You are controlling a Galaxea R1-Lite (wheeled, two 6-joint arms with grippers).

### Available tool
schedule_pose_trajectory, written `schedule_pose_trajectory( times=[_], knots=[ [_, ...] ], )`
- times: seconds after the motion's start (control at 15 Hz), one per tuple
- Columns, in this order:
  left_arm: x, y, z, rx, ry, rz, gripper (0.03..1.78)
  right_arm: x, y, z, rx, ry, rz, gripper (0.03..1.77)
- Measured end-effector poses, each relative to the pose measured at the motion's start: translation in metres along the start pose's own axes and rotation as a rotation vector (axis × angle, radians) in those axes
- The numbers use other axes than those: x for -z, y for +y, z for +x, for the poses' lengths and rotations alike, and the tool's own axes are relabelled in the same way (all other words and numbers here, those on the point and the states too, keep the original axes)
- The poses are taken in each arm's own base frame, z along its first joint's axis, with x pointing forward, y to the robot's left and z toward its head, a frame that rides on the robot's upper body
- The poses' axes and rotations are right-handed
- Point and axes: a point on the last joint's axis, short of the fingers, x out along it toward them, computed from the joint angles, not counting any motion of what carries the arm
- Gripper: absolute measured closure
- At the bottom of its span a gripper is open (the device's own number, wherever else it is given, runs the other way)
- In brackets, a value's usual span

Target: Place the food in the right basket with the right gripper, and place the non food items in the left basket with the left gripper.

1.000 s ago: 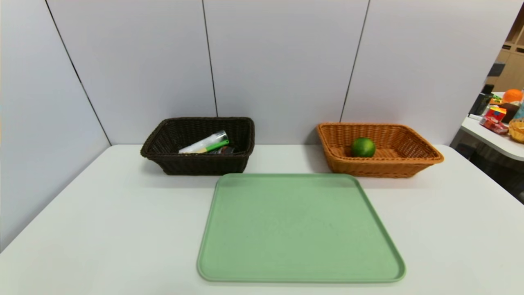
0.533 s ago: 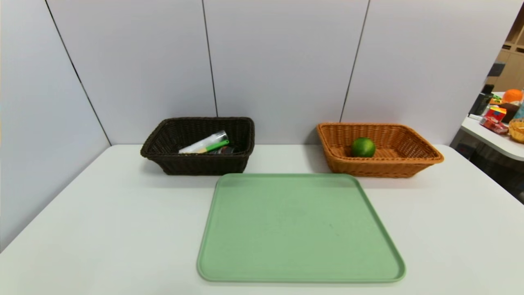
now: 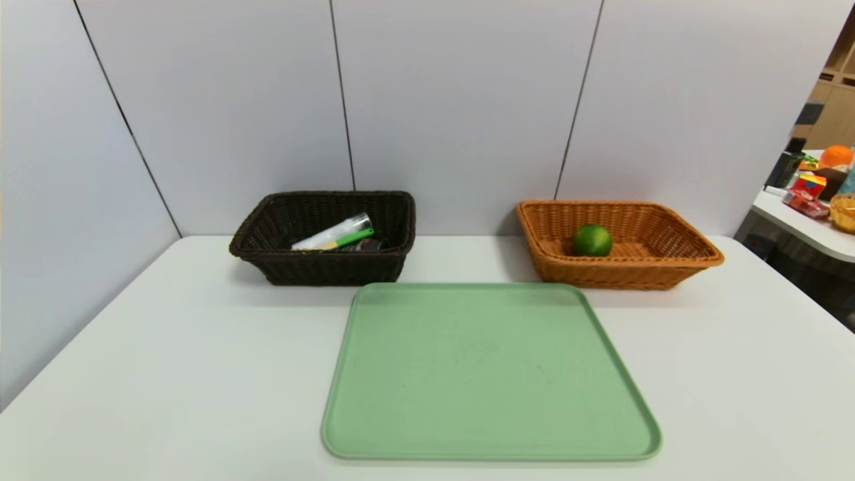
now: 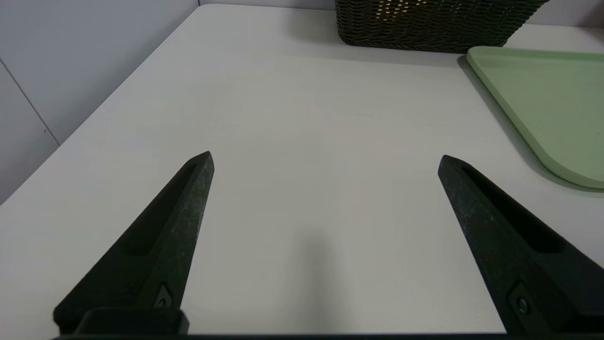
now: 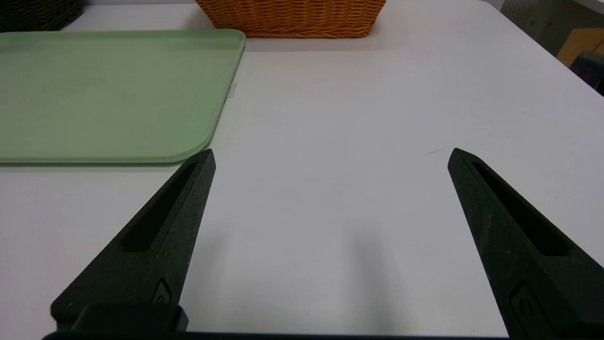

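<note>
A green lime (image 3: 592, 240) lies in the orange wicker basket (image 3: 695, 257) at the back right. The dark wicker basket (image 3: 320, 270) at the back left holds a clear packet with a green-handled item (image 3: 337, 236). Neither arm shows in the head view. My left gripper (image 4: 325, 158) hangs open over bare table, to the left of the tray and well short of the dark basket (image 4: 434, 28). Over bare table to the right of the tray my right gripper (image 5: 330, 156) is open too, with the orange basket (image 5: 292, 19) far ahead. Nothing sits between either pair of fingers.
A flat green tray (image 3: 491, 371) with nothing on it lies in the middle of the white table (image 3: 167, 361). Grey wall panels close off the back and left. A side table with colourful clutter (image 3: 818, 187) stands beyond the right edge.
</note>
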Motion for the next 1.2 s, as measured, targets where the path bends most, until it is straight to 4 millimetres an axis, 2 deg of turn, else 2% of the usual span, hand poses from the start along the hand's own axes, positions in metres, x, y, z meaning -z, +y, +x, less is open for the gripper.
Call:
schedule_pose_trajectory(
  times=[1.2],
  knots=[
    [0.0001, 0.0, 0.0, 0.001, 0.001, 0.005, 0.12, -0.0001, 0.0, 0.0, 0.001, 0.0, -0.002, 0.1]
  ],
)
